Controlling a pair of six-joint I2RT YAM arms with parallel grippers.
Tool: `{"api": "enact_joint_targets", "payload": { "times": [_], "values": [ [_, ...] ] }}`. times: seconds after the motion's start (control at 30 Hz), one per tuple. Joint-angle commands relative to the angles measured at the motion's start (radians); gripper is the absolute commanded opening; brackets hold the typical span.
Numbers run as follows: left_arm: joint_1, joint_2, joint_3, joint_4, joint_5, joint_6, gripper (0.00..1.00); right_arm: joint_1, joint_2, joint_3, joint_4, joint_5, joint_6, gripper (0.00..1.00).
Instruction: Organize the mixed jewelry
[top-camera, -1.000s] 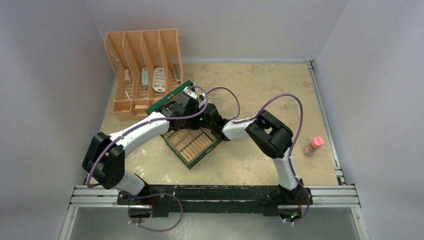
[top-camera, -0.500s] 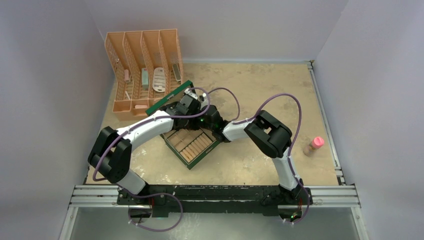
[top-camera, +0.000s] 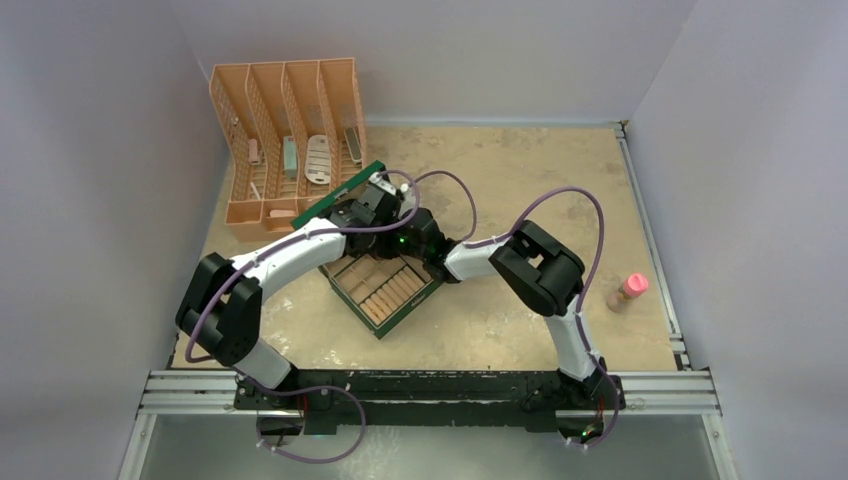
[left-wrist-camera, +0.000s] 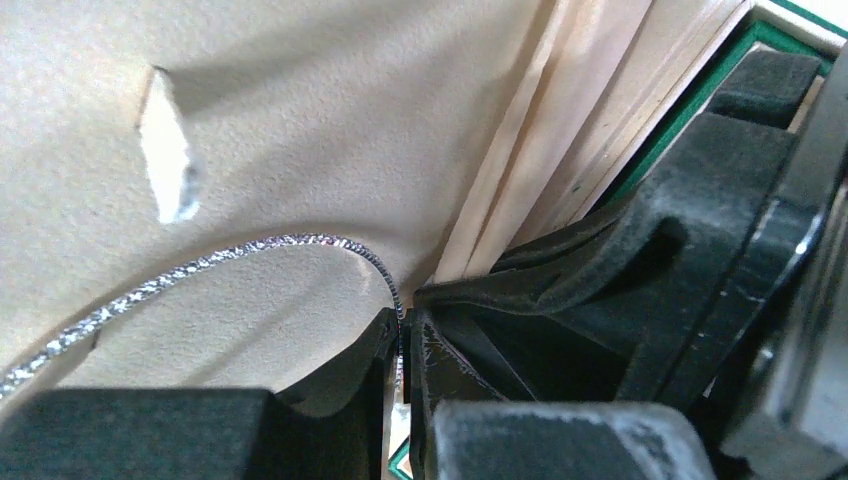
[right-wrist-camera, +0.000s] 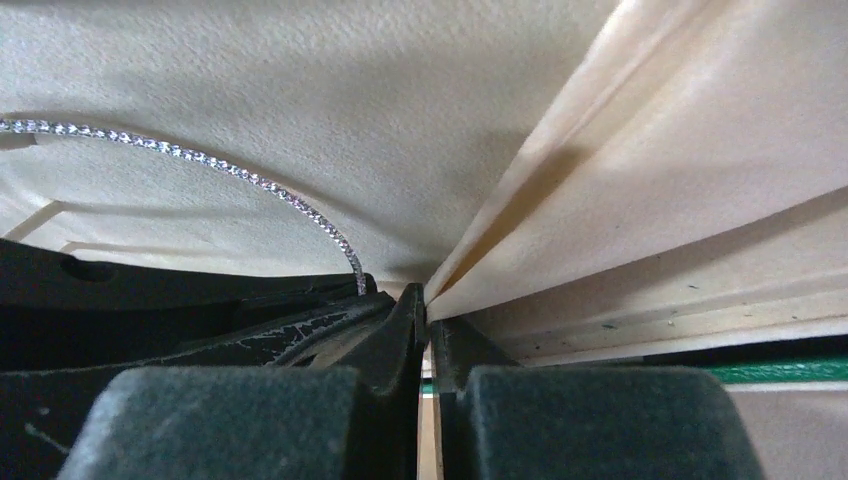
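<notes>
Where the two arms meet over the green box (top-camera: 413, 310), the left gripper (left-wrist-camera: 402, 335) pinches a thin, sparkly hoop (left-wrist-camera: 290, 239) lying curved on soft cream lining (left-wrist-camera: 300, 120). The right gripper (right-wrist-camera: 425, 312) is squeezed tight just beside it; what it holds is hard to see. From above, the black arms hide the hoop. The table (top-camera: 520, 170) is sandy and the walls are pale.

I saw one thin silvery hoop (left-wrist-camera: 290, 238), set with tiny glittering stones, lying curved against the cream lining (left-wrist-camera: 300, 110). Its end dipped between the pressed-together fingertips of the left gripper (left-wrist-camera: 402, 345), pinched there.
</notes>
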Motion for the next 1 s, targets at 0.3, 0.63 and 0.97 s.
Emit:
{"api": "enact_joint_targets", "payload": {
  "times": [0.3,0.63,0.97],
  "values": [
    [0.085,-0.084,0.018,0.059,0.187,0.052,0.12,0.029,-0.001,-0.027,-0.185,-0.054,-0.059,0.07],
    [0.092,-0.084,0.029,0.040,0.158,0.035,0.19,0.029,-0.015,-0.041,-0.174,-0.065,-0.025,0.08],
    [0.096,-0.088,0.058,-0.010,0.144,-0.011,0.27,0.029,-0.045,-0.056,-0.160,-0.067,0.002,0.09]
  ]
}}
